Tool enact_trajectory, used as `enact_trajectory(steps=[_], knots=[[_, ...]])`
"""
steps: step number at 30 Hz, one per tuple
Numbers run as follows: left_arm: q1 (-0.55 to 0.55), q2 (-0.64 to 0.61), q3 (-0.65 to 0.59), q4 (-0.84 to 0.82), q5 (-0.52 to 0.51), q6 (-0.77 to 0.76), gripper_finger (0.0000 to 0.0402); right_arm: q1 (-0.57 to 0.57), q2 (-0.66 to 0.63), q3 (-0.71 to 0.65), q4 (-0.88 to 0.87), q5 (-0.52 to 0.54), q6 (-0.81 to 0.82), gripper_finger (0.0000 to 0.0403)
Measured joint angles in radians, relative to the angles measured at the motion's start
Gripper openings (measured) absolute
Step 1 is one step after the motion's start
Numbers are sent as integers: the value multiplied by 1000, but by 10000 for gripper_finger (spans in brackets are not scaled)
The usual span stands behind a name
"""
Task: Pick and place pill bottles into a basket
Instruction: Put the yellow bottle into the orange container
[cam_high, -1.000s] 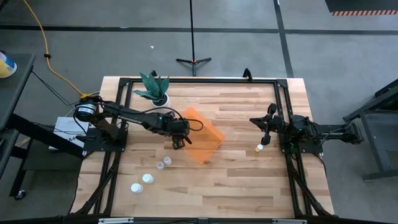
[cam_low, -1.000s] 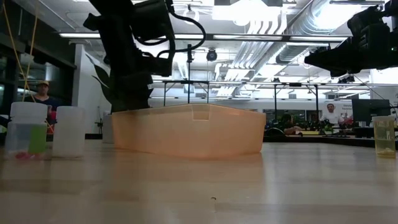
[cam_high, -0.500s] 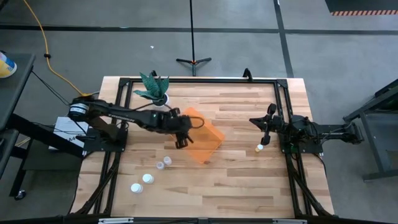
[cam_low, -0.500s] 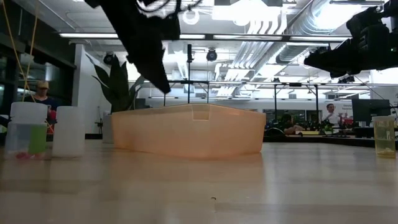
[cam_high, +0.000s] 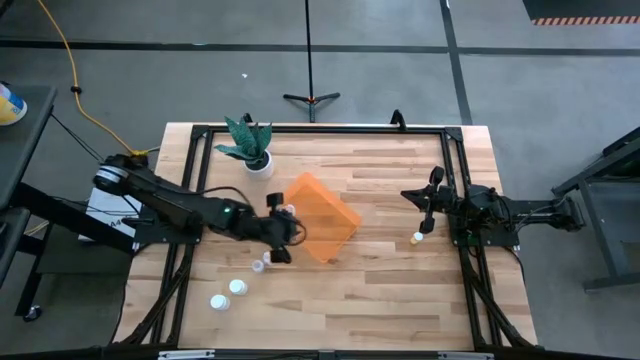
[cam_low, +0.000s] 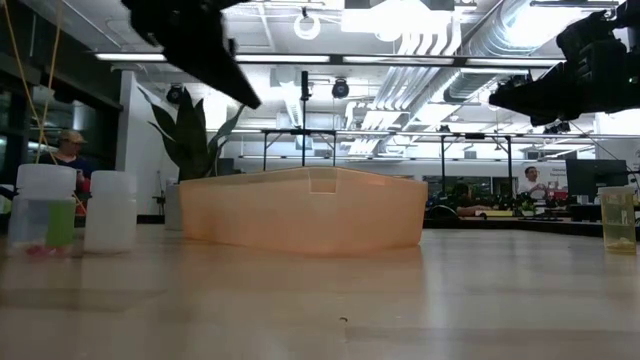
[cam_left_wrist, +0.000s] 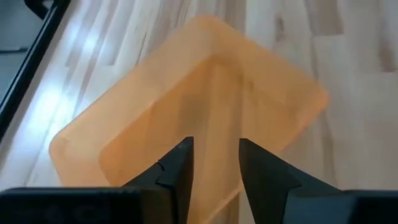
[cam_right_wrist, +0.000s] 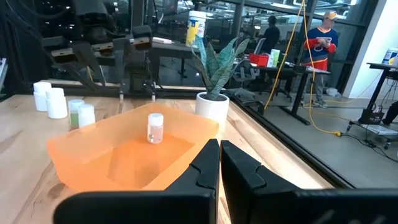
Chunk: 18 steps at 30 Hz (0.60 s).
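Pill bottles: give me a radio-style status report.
Left gripper open, empty, beside the basket. Right gripper shut, waiting near a lone bottle. One pill bottle upright in basket; four loose bottles near left gripper. Nothing blocking.

With the left gripper (cam_high: 283, 241) just beside the basket (cam_high: 322, 218), one pill bottle (cam_right_wrist: 155, 127) stands inside the basket ahead of it, and four pill bottles (cam_high: 238, 287) lie behind it.

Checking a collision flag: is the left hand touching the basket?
Apart. In the low view the left hand hangs clear above the basket, with the room's background showing between its tip and the rim.
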Motion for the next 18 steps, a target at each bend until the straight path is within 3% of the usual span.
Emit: enact_trajectory(steps=[10,18], knots=[[-14,-458,-542,487,20,40,124,0,14,0,2,-7,-1,7],[-14,-956,-780,508,-7,153,108,0,14,0,14,-8,24,7]])
